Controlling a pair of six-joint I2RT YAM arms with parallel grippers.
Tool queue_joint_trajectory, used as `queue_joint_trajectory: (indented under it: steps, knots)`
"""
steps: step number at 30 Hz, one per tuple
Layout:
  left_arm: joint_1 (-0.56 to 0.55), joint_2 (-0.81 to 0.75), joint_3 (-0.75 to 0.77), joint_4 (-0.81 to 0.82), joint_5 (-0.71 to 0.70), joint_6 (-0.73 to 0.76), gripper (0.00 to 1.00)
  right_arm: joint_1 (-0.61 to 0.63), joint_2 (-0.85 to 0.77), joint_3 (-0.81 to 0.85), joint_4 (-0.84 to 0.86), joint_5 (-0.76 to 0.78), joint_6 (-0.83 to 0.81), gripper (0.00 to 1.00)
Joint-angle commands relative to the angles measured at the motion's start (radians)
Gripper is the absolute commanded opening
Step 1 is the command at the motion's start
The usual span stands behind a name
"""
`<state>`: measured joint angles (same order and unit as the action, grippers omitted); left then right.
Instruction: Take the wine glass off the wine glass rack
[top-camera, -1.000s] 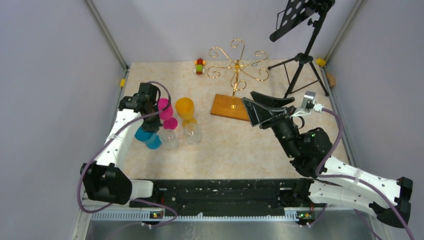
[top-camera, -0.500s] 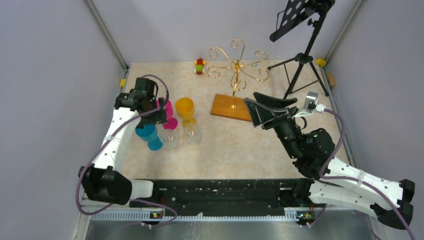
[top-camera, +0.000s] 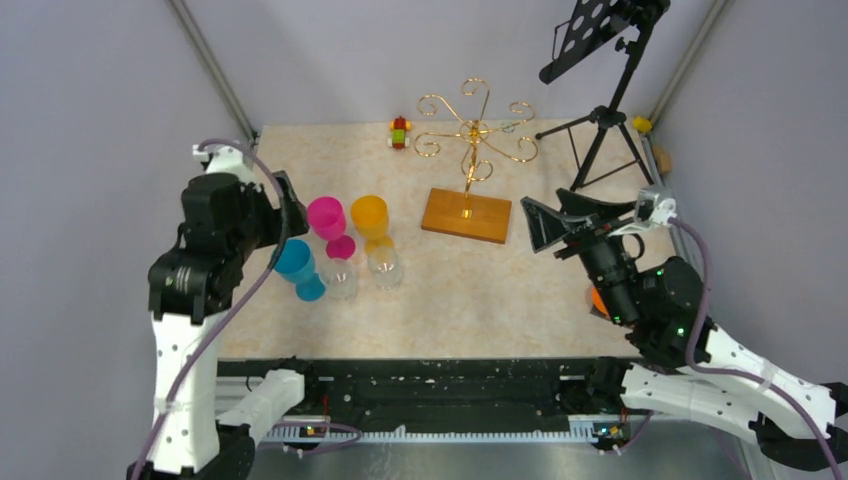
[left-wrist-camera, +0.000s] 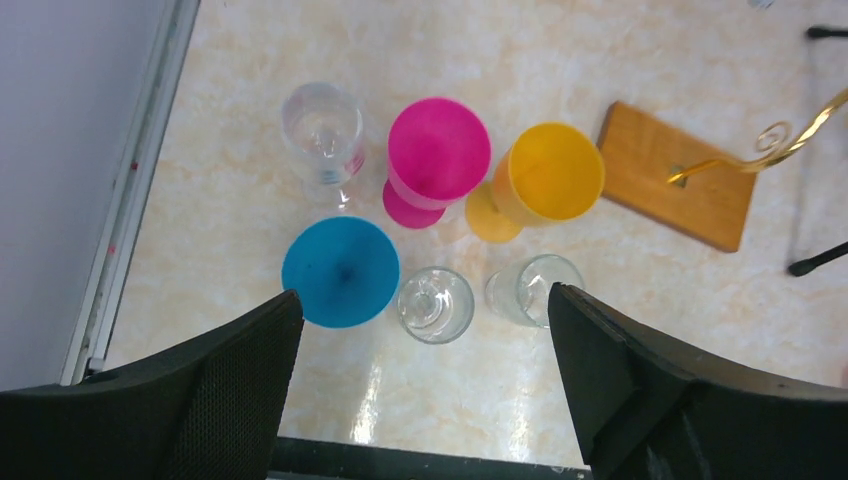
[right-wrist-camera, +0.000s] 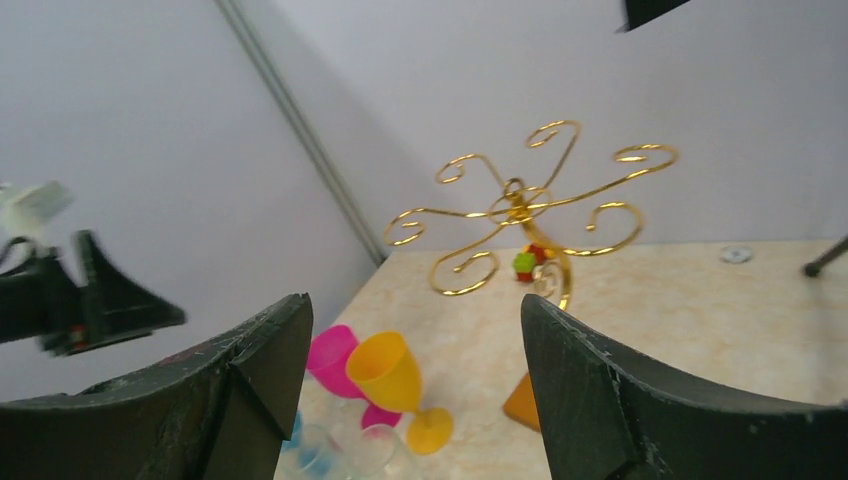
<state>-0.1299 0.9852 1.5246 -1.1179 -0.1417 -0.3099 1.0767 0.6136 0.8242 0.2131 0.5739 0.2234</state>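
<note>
Wine glass rack (top-camera: 472, 131): stands upright at the far middle of the table (top-camera: 450, 300), with gold scroll arms curling out from the top of a thin pole. Rests on a rectangular wooden base (top-camera: 466, 214), pole fixed near the base's middle.

Wine glasses: stand upright on the table in a tight cluster, left of the base and apart from it. Far row, seen from the left wrist: one clear wine glass (left-wrist-camera: 322, 130) at the left, then the pink wine glass (left-wrist-camera: 438, 150), then the yellow wine glass (left-wrist-camera: 550, 172), which is nearest the base. Near row: the blue wine glass (left-wrist-camera: 340, 270) at the left, then two more clear glasses (left-wrist-camera: 434, 303) beside it.

Left gripper (left-wrist-camera: 422, 298): hangs high above the cluster, looking down on it at a slant. Jaws spread wide, with nothing between them and no glass touched.

Right gripper (right-wrist-camera: 412, 310): sits raised to the right of the base, pointing towards the rack and well apart from it. Jaws wide apart, gripping nothing.

Farther out: a black tripod stand (top-camera: 605, 115) at the far right corner and a small toy car (top-camera: 399, 131) just left of the scroll arms. Also a partly hidden orange object (top-camera: 598, 300) beside the right arm, too covered to name.
</note>
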Motion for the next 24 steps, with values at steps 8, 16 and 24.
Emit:
queue_joint_trajectory:
  steps: [8,16,24]
  knots:
    - [0.003,-0.375,-0.157,0.311,-0.204,0.02,0.95,-0.002,-0.208,0.123,-0.35,0.359,-0.257,0.82]
    - [0.003,-0.515,-0.21,0.271,-0.314,0.025,0.95,-0.003,-0.285,0.166,-0.424,0.456,-0.273,0.87]
    - [0.004,-0.574,-0.216,0.238,-0.328,0.04,0.98,-0.003,-0.307,0.137,-0.418,0.49,-0.253,0.88]
